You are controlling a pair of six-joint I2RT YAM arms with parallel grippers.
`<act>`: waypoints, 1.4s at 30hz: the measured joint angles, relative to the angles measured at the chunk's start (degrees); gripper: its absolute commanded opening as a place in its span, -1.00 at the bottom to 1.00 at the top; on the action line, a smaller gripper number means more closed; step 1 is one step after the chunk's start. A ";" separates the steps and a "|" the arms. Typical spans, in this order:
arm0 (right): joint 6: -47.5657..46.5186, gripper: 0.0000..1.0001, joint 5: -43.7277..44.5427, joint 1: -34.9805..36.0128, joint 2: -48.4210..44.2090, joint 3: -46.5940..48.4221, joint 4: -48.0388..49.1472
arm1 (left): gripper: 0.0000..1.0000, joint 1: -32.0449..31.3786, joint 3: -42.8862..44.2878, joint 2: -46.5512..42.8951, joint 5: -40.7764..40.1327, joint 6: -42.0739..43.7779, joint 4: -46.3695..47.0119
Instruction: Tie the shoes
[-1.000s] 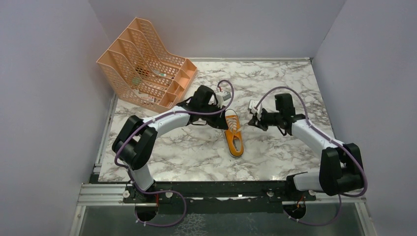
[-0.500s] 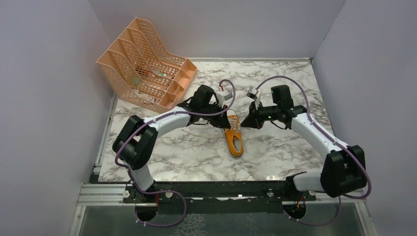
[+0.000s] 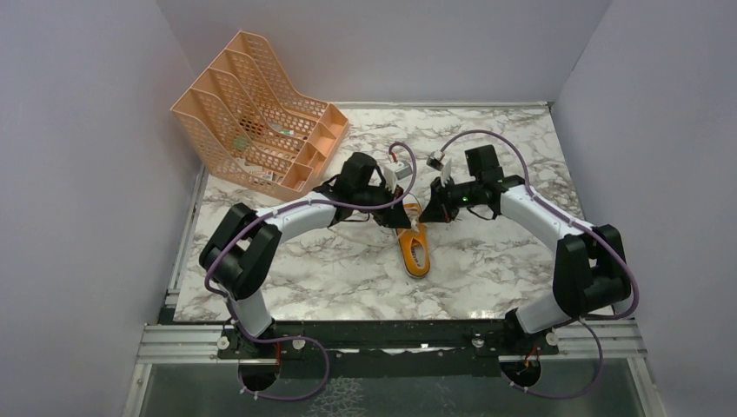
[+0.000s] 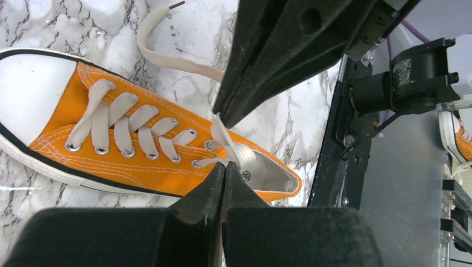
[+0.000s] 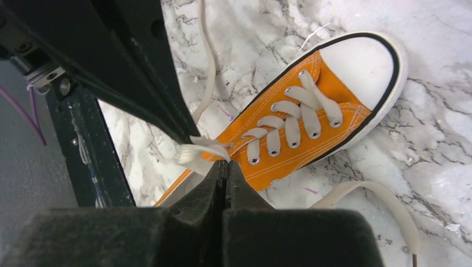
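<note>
Shoe: small orange canvas sneaker (image 3: pixel 415 246), directly beneath both pincers.
Left pincer (image 4: pixel 224 166): clamped on a limp white lace (image 4: pixel 221 132) at the top eyelets.
Right pincer (image 5: pixel 224 162): likewise pinching the opposite lace near the top eyelets.
Handling: the shoe is probably light and slides easily; the laces are soft, so pinch them near the eyelets.

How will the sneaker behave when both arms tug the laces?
Probably light: the small sneaker lies flat on the smooth marble table, unanchored, so tugs likely drag it. Left gripper and right gripper pinch laces at the top eyelets; upward pulls may lift the heel.
</note>
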 measured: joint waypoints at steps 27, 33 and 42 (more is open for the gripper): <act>-4.42 -0.99 5.31 0.00 3.15 3.34 -3.85 | -0.30 0.17 -1.31 0.85 2.97 -3.28 4.98; -4.87 -0.99 4.42 0.04 3.15 3.32 -3.82 | -0.23 0.17 -0.63 2.49 2.97 -3.43 4.83; -5.86 -0.99 3.28 0.37 3.15 3.32 -3.85 | -0.19 0.17 0.68 3.17 2.38 -3.28 4.39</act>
